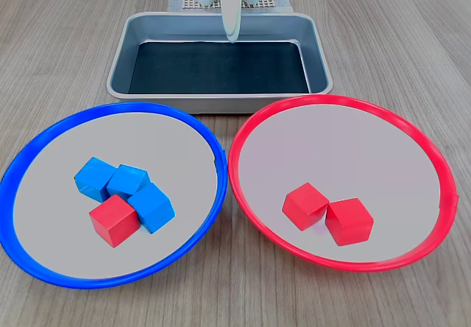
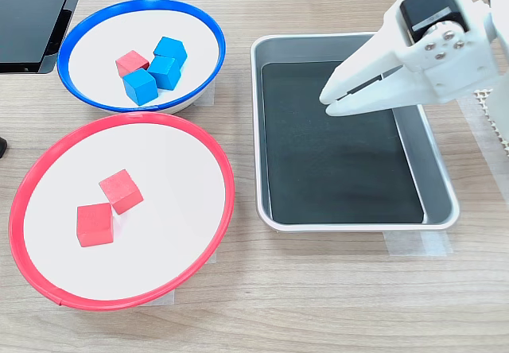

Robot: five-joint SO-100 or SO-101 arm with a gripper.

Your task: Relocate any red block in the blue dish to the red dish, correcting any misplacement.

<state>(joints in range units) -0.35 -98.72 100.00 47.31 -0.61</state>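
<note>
One red block [image 1: 114, 220] [image 2: 131, 63] lies in the blue dish [image 1: 147, 110] [image 2: 143, 4], beside three blue cubes [image 1: 129, 181] [image 2: 165, 72]. The red dish [image 1: 331, 101] [image 2: 119, 119] holds two more red cubes [image 1: 305, 205] [image 2: 121, 191], side by side. My white gripper [image 2: 326, 104] [image 1: 234, 38] hangs above the metal tray, well away from both dishes. Its jaws are shut with nothing between them.
A rectangular metal tray [image 1: 121, 54] [image 2: 258, 130] with a dark floor sits behind the dishes in the first exterior view. A black flat object [image 2: 32, 19] lies at the second exterior view's top left. Bare wooden table surrounds everything.
</note>
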